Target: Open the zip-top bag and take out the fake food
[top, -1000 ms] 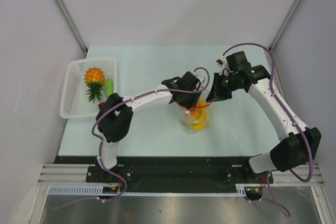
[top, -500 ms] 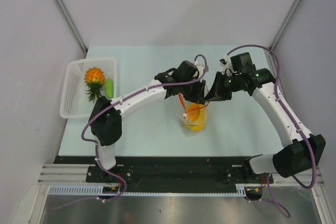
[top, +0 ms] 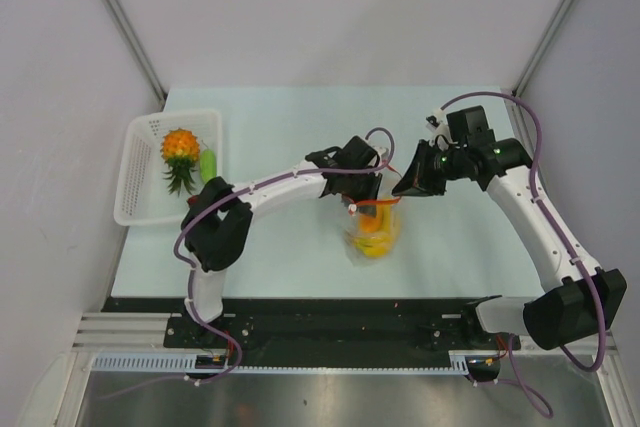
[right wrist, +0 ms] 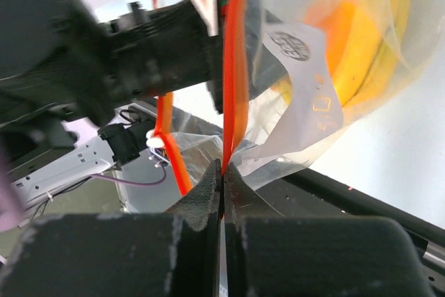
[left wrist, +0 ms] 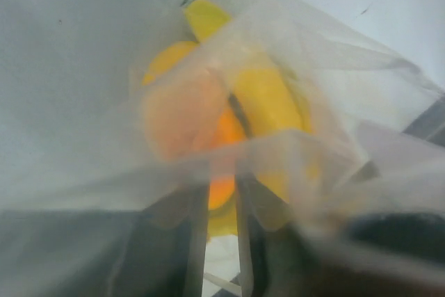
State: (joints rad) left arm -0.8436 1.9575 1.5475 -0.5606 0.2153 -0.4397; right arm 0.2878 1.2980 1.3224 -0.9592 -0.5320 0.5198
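The clear zip-top bag [top: 374,231] stands mid-table with yellow bananas [top: 376,243] and an orange piece inside. My right gripper [top: 403,190] is shut on one side of its orange-red zip strip [right wrist: 233,67] and holds the mouth up; its jaws [right wrist: 222,170] pinch the strip. My left gripper [top: 367,195] pokes down into the mouth. In the left wrist view its fingers [left wrist: 197,241] stand a narrow gap apart under the film, with orange and yellow seen between them. The orange piece [left wrist: 221,191] and bananas [left wrist: 268,99] lie just past the tips. The pineapple [top: 180,147] and green piece [top: 208,164] lie in the basket.
The white perforated basket [top: 140,127] sits at the table's far left edge. The left arm's elbow [top: 215,222] hangs just right of it. Grey walls and frame posts close in the table at the back and sides.
My left gripper swung up and back, then came down into the bag's mouth. My right gripper kept holding the strip. The bag shifted slightly.
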